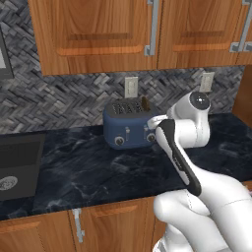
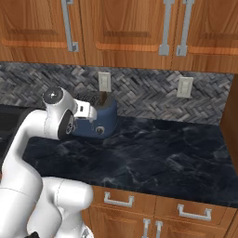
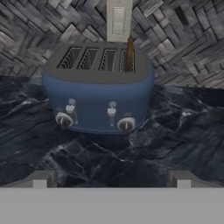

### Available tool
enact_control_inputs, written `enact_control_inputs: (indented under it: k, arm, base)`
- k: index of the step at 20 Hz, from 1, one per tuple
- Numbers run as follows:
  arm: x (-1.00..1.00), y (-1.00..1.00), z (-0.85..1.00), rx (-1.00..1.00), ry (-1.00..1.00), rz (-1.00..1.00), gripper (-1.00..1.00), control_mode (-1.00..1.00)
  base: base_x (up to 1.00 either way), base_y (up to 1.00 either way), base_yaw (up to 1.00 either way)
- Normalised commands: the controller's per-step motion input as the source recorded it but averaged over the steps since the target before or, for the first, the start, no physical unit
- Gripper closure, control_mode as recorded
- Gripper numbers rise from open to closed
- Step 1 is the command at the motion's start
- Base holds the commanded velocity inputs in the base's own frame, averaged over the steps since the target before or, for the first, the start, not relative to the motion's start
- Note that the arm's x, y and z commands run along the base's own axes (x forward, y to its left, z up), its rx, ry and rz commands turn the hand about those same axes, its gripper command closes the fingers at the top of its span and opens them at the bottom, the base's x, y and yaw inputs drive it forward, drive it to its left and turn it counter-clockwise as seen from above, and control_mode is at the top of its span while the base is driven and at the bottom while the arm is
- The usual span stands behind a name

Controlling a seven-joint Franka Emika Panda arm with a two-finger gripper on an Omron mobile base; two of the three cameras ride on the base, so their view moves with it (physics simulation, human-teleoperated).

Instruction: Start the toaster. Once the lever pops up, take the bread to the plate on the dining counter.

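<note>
While the gripper (image 3: pixel 111 178) points at the front of the toaster (image 3: pixel 99 94) with its jaws spread wide and nothing between them, the two finger tips stand far apart at the bottom of the hand view, short of the appliance and not touching it. The dark-blue toaster sits on the black marbled countertop (image 1: pixel 88 172), close to the herringbone-tiled wall and just below a pale wall outlet (image 3: pixel 118 19). Its black top shows four slots; the bread (image 3: pixel 129 54) stands upright in the slot at the right end as the hand camera sees it, its brown edge poking above the top. Two round grey knobs and two small levers sit low on the front face. In the left base view the white arm reaches in from the lower right, its hand just beside the toaster's right front corner. Wooden cabinets (image 1: pixel 98 29) hang above the wall tiles.
</note>
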Motion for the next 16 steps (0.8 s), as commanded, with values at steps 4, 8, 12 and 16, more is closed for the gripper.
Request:
enact_control_inputs:
  k: [4,8,12,16]
  arm:
    - [0.09,-0.01,-0.02,0.03,0.0,-0.01,-1.0,-1.0]
    - [0.29,-0.01,0.0,0.0,0.0,0.0,-1.0,-1.0]
    - [0.33,-0.05,0.0,0.0,0.0,0.0,-1.0,-1.0]
    - [0.24,0.0,0.0,0.0,0.0,0.0,-1.0,-1.0]
  base:
    - [0.0,0.0,0.0]
    - [0.0,0.0,0.0]
    - [0.0,0.0,0.0]
    - [0.0,0.0,0.0]
